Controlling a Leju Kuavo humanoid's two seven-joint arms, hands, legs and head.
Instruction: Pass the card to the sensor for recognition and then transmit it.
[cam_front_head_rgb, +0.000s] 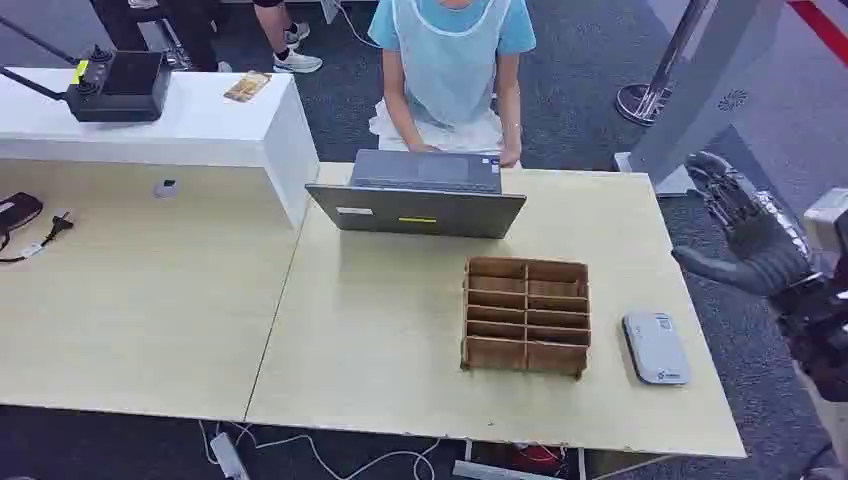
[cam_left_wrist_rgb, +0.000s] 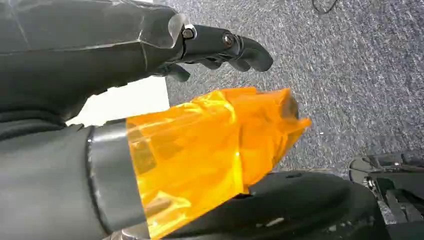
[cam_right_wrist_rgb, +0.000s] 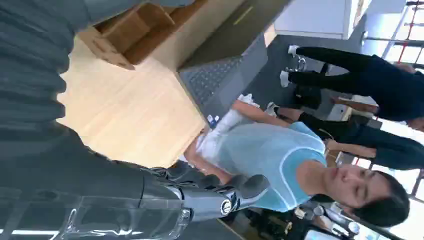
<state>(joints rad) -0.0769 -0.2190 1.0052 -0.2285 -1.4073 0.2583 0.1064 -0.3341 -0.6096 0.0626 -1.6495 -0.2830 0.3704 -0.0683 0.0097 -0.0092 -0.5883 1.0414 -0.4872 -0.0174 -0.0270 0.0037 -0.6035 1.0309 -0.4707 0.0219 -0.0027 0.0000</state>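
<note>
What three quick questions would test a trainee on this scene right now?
1. True or false: the right hand holds a card.
2. Which lies nearer the right hand: A, the wooden organizer, or B, the grey sensor?
3. Fill in: the person is at the open ____.

Key: 1 false; 2 B; 3 laptop.

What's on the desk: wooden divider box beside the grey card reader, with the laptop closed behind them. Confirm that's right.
Not quite. The laptop is open, with a person seated at it, as the head view shows. The wooden divider box does sit beside the grey card reader, in front of the laptop.
</note>
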